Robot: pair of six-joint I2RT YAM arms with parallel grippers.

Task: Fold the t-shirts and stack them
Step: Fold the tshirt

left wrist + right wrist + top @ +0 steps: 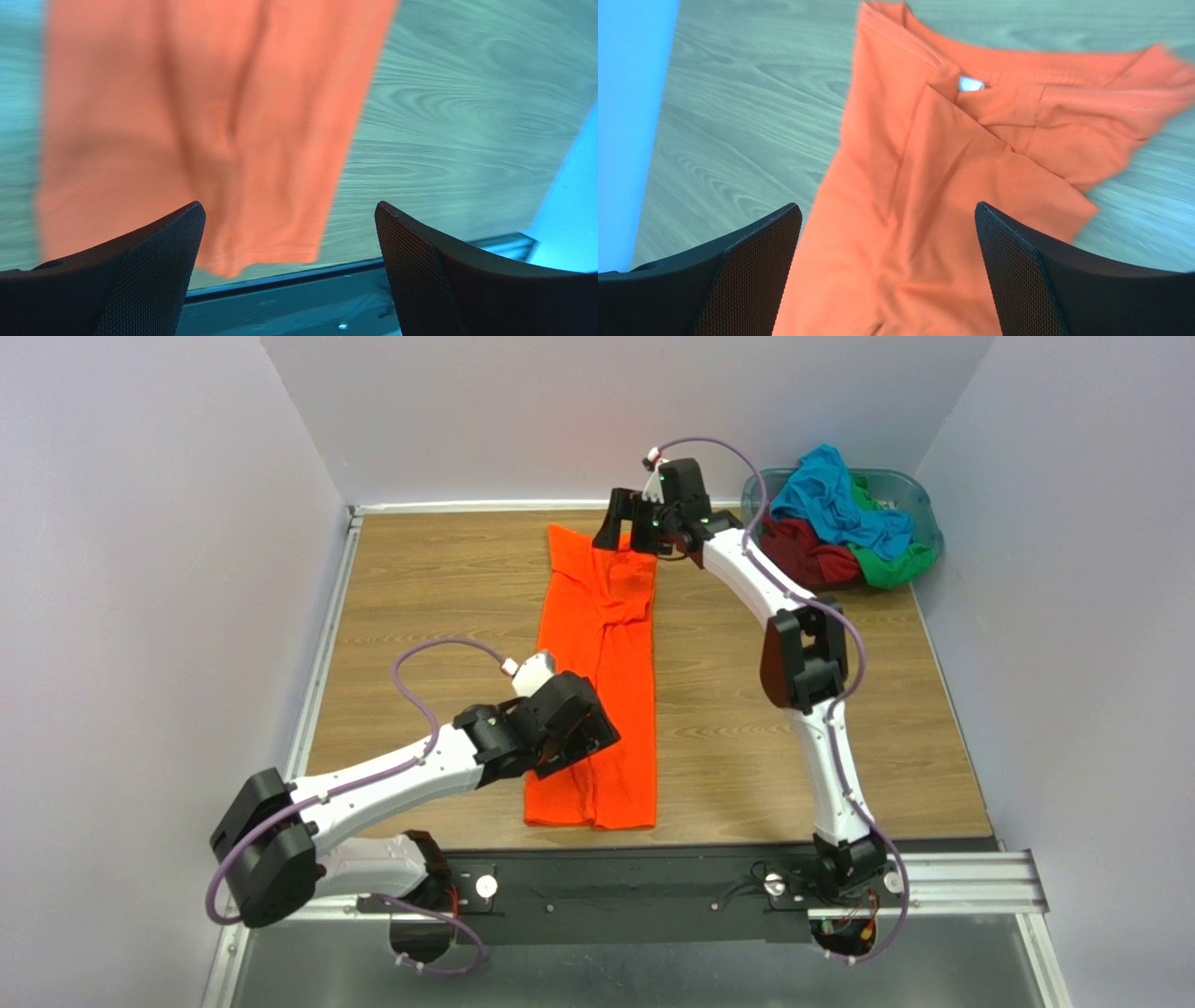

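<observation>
The orange t-shirt lies on the wooden table as a long narrow strip, folded lengthwise, collar at the far end. My left gripper hovers open and empty over its near part; its hem shows between the open jaws. My right gripper hovers open and empty over the collar end, where the folded sleeves and a white tag show. The turquoise, dark red and green t-shirts lie bunched in the basket.
The grey-blue plastic basket stands at the far right corner. White walls close the table on the left, back and right. A black rail with the arm bases runs along the near edge.
</observation>
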